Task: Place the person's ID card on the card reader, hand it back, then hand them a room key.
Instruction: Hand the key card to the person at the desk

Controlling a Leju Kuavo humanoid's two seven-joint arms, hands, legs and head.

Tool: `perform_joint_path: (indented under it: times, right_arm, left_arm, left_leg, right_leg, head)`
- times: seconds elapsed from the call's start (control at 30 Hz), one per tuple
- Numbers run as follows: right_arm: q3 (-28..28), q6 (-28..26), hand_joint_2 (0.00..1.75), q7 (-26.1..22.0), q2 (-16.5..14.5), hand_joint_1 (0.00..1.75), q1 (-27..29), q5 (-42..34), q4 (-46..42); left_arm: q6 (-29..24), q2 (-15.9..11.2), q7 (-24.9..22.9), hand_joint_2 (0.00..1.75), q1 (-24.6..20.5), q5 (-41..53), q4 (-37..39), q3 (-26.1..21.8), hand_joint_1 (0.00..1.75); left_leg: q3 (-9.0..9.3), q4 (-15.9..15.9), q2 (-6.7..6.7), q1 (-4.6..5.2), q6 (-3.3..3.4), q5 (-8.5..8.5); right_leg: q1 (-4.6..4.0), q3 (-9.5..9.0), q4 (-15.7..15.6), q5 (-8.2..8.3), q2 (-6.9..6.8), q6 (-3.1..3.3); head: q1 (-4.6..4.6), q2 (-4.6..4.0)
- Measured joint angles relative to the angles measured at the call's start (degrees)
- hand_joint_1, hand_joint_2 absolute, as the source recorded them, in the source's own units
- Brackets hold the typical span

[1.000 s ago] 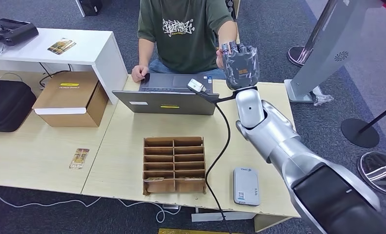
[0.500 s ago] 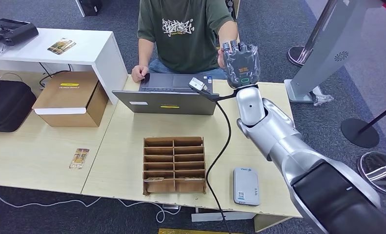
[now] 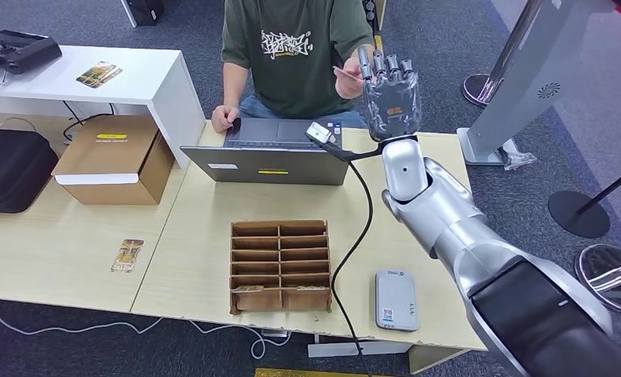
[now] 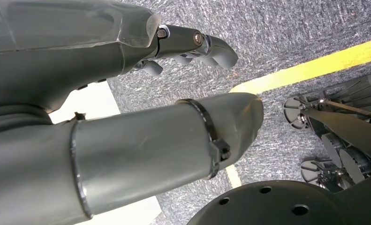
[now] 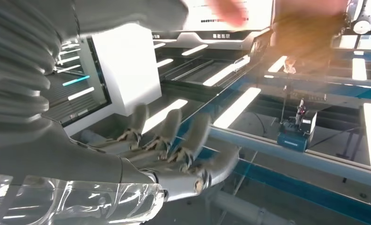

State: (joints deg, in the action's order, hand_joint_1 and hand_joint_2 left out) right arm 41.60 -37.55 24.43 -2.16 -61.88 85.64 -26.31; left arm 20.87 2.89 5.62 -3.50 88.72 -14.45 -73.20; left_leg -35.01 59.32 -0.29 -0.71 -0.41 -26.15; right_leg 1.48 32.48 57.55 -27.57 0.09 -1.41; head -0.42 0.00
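Two pale tables (image 3: 197,236) on grey carpet (image 3: 448,47)

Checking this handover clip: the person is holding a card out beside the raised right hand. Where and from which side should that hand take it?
Probably by the card's free end, the one away from the right hand. The person's hand seems to cover the other end, and the thin card lies roughly flat, so a thumb-and-finger pinch across its faces, coming from the robot's side, seems best.
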Motion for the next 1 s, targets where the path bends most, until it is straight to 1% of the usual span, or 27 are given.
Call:
perform_joint_path:
  times: [0.83, 1.0]
  right_arm:
    - [-0.11, -0.37, 1.75, 0.45, 0.01, 0.00, 0.03, 0.00, 0.00]
    - [-0.11, -0.60, 1.75, 1.26, 0.63, 0.00, 0.25, 0.00, -0.02]
  left_arm:
    - [-0.19, 0.01, -0.31, 0.00, -0.14, 0.00, 0.04, 0.74, 0.00]
    - [-0.22, 0.02, -0.34, 0.00, -0.24, -0.01, 0.04, 0.81, 0.00]
  left_leg:
    - [0.00, 0.01, 0.03, 0.00, 0.00, 0.00]
    - [0.00, 0.01, 0.03, 0.00, 0.00, 0.00]
  right_leg:
    - [0.00, 0.04, 0.00, 0.00, 0.03, 0.00]
    - [0.00, 0.06, 0.00, 0.00, 0.03, 0.00]
  head:
    - [0.00, 0.00]
    - [0.00, 0.00]
